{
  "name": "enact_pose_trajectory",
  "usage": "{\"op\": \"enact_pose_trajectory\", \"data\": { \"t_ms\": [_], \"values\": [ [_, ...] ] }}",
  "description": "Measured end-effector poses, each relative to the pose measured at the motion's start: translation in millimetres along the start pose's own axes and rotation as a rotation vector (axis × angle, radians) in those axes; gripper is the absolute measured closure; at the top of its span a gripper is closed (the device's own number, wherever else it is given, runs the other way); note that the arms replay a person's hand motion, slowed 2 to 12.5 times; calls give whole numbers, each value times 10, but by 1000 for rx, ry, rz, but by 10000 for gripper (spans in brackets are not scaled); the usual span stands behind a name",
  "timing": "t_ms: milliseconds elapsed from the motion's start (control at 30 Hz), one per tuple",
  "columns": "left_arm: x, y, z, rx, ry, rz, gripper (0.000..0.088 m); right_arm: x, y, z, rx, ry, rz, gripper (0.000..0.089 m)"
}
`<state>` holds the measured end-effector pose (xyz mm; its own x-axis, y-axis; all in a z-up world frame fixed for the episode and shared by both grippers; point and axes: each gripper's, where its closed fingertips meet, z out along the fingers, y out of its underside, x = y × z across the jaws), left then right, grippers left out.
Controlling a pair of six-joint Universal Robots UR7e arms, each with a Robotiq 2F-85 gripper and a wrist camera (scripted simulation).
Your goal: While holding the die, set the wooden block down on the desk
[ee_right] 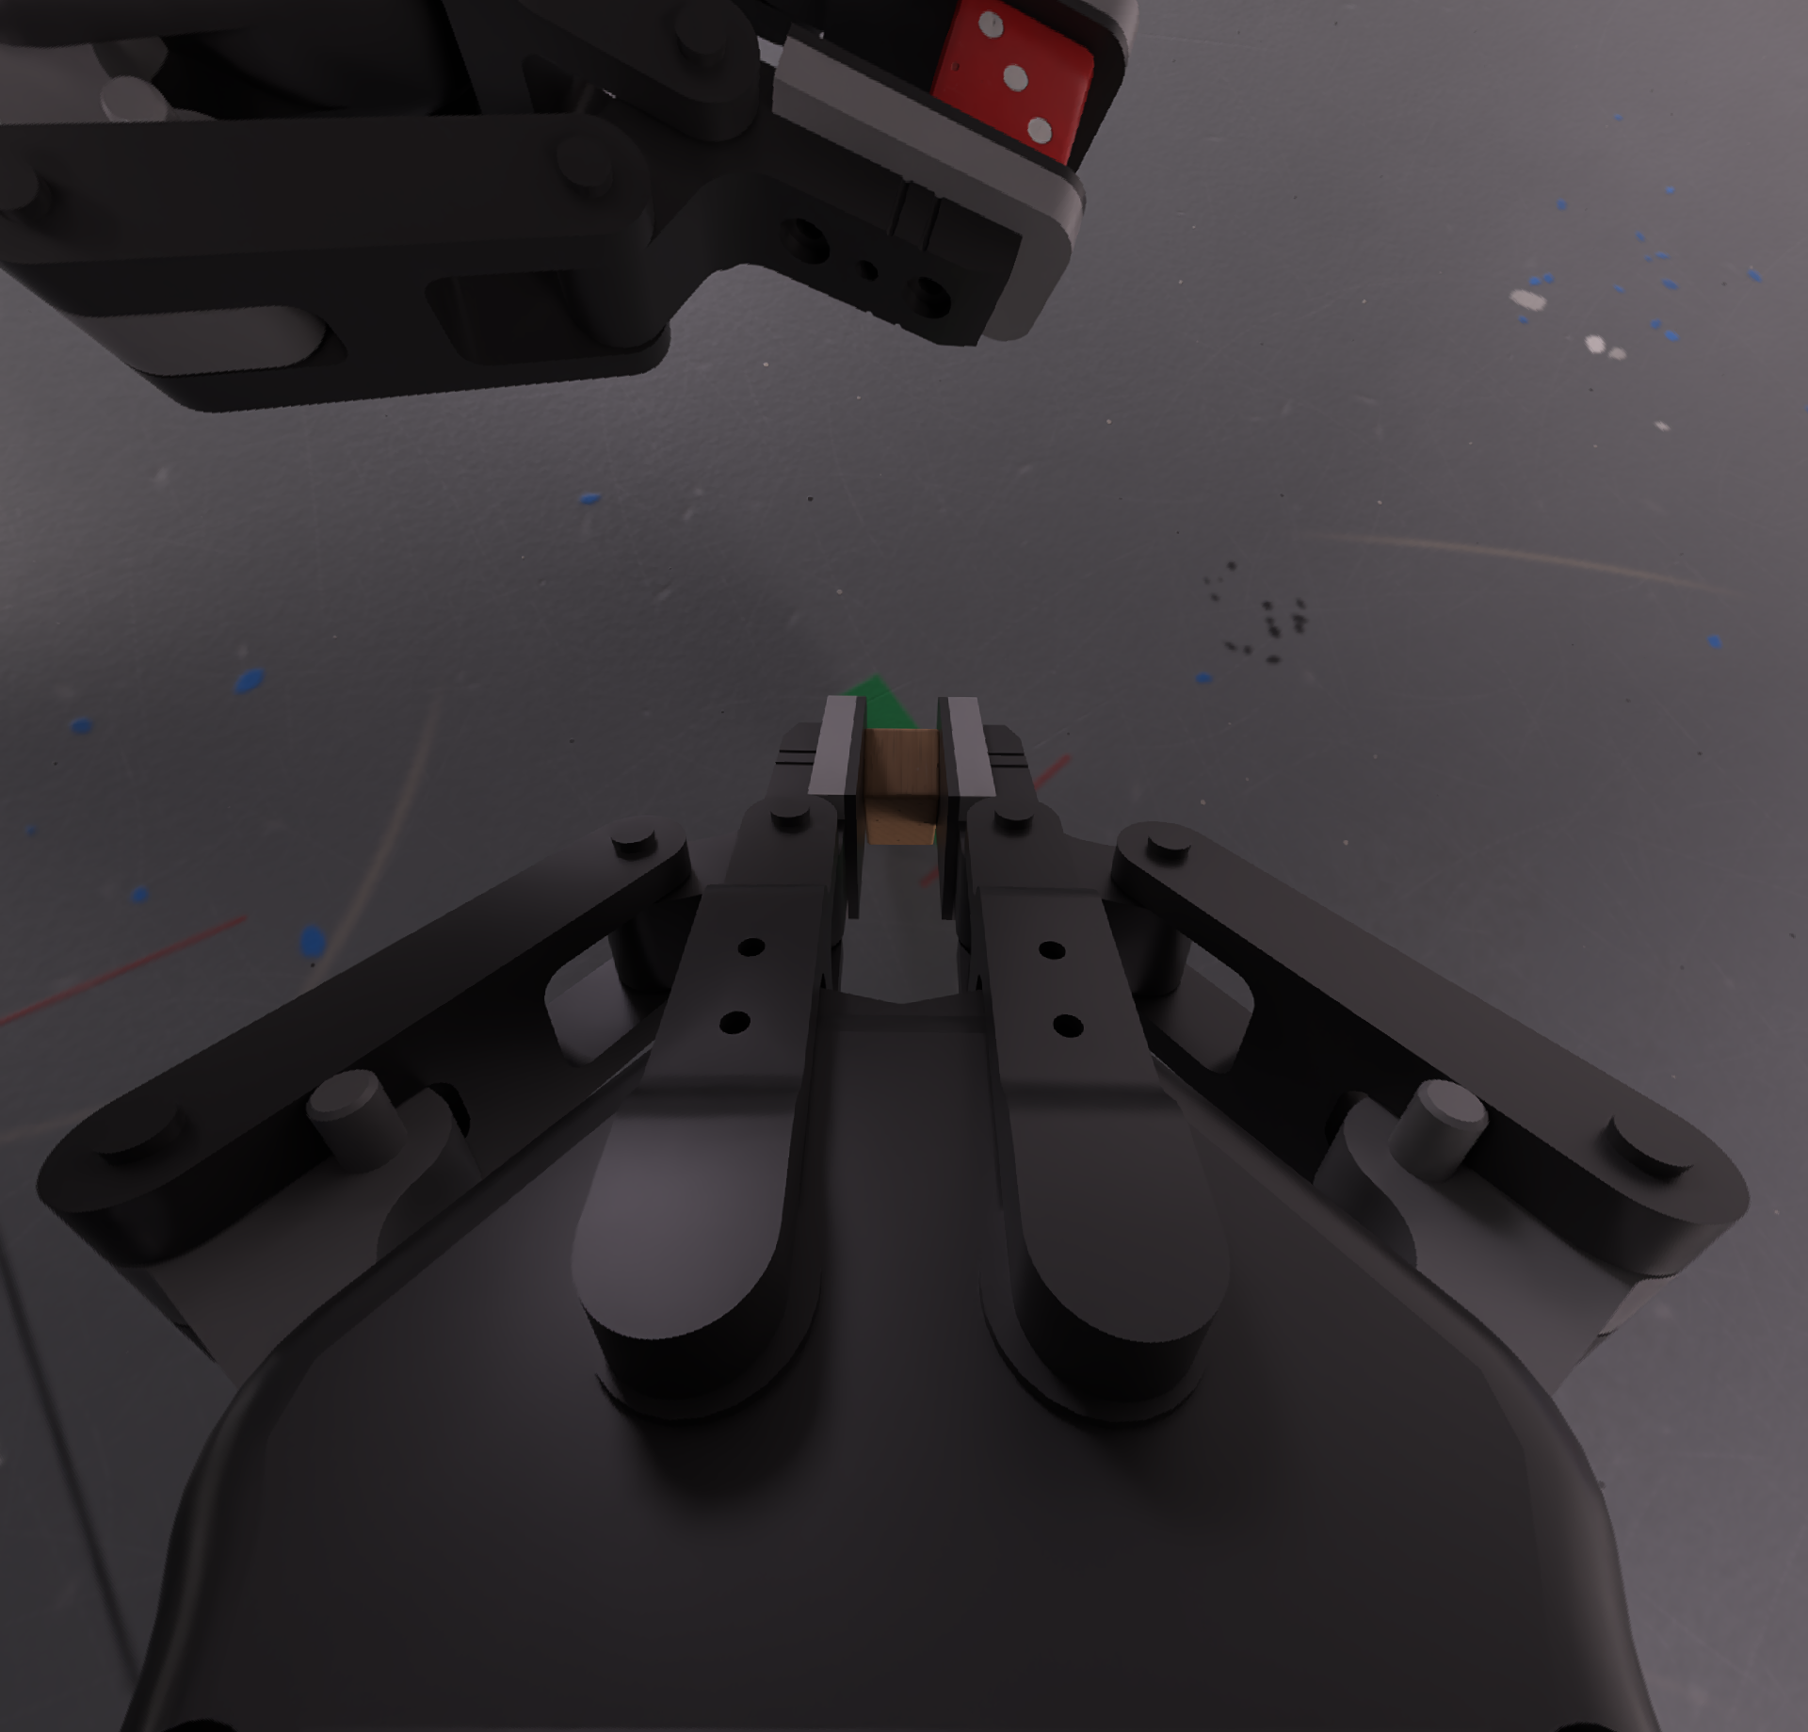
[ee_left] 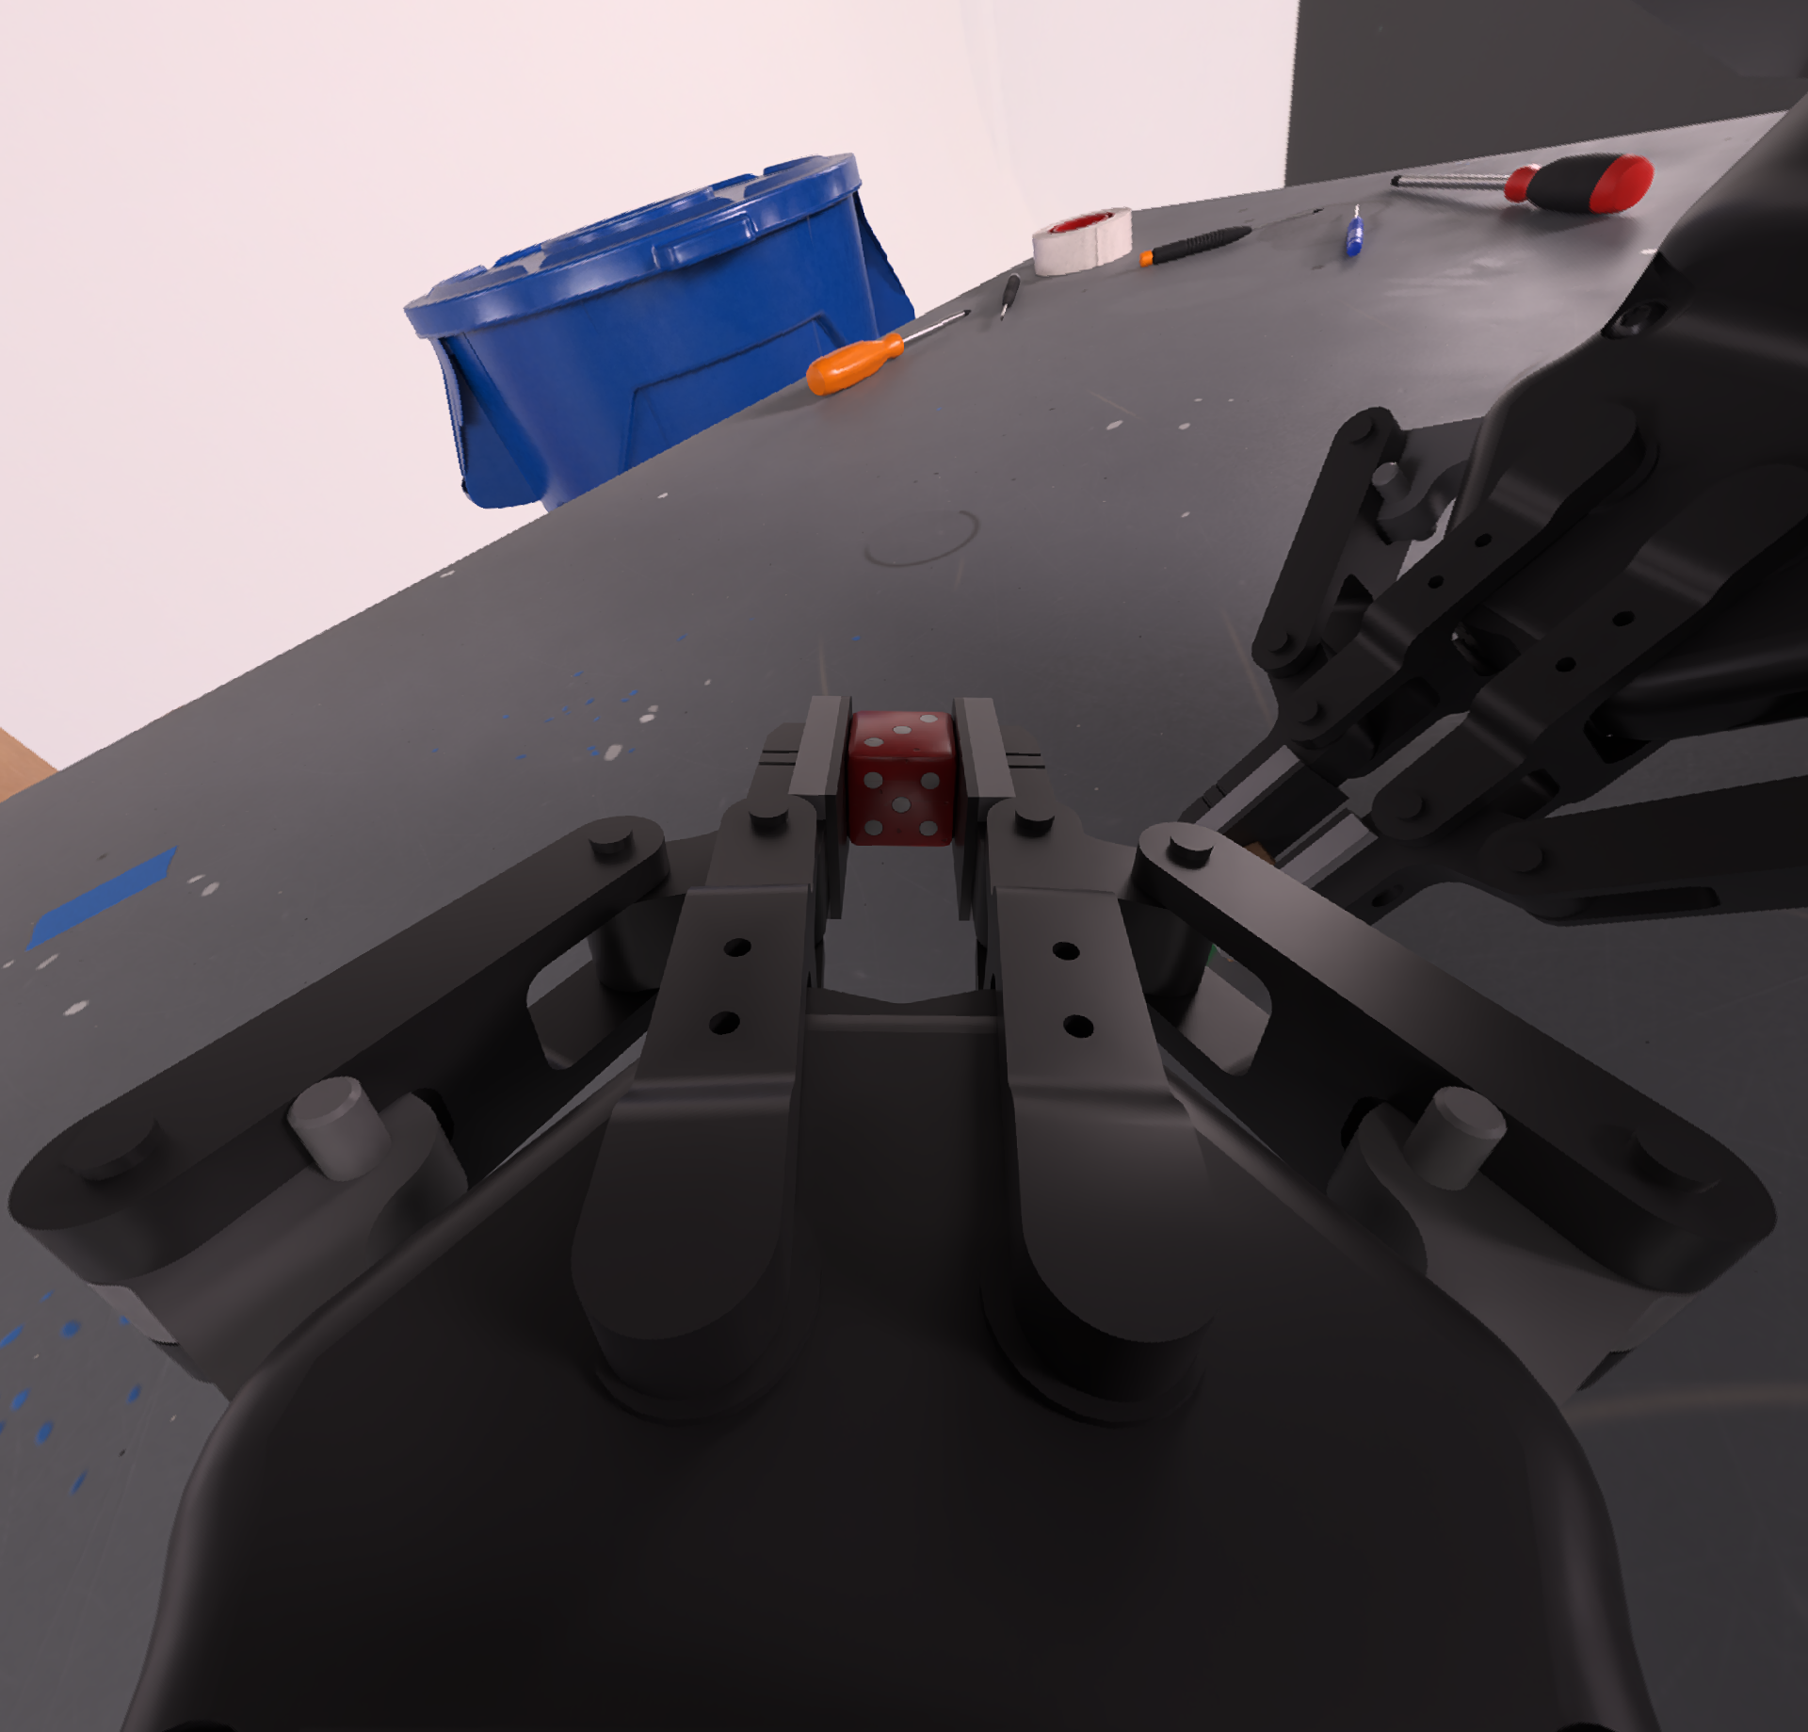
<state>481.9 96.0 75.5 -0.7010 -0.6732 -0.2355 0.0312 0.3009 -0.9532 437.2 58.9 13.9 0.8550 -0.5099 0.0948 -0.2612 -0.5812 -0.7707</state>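
Far left, beyond the desk's [ee_left: 685, 609] far edge: a blue bin [ee_left: 646, 335]. On the desk near that edge, in order: an orange-handled screwdriver [ee_left: 856, 364], a white tape roll [ee_left: 1081, 239], a thin black-and-orange tool [ee_left: 1194, 245], a small blue item [ee_left: 1353, 235] and, toward the far right corner, a red-and-black screwdriver [ee_left: 1575, 183].

Left gripper [ee_left: 900, 775]: fingers narrow, pads clamped on the red die [ee_left: 900, 780], held above the speckled desk surface (contact with the desk cannot be told).

Right gripper [ee_right: 902, 770]: fingers narrow, pinching the wooden block [ee_right: 895, 785] between the pads, over the desk, just beside the left gripper. A green patch [ee_right: 885, 702] shows directly beyond the block.
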Motion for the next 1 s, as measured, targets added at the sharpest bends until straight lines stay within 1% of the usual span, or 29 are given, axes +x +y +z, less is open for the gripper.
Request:
{"op": "enact_pose_trajectory", "data": {
  "t_ms": [367,467,1000],
  "values": [
    [-28,-13,-14,13,-11,-15,702,-22,1,2,-5,-12,-1,767],
    [-34,-14,-16,14,-15,-16,702,-20,0,0,-6,-13,2,748],
    [-70,-19,-29,21,-34,-26,702,-32,-3,-5,-8,-18,10,734]
  ]
}}
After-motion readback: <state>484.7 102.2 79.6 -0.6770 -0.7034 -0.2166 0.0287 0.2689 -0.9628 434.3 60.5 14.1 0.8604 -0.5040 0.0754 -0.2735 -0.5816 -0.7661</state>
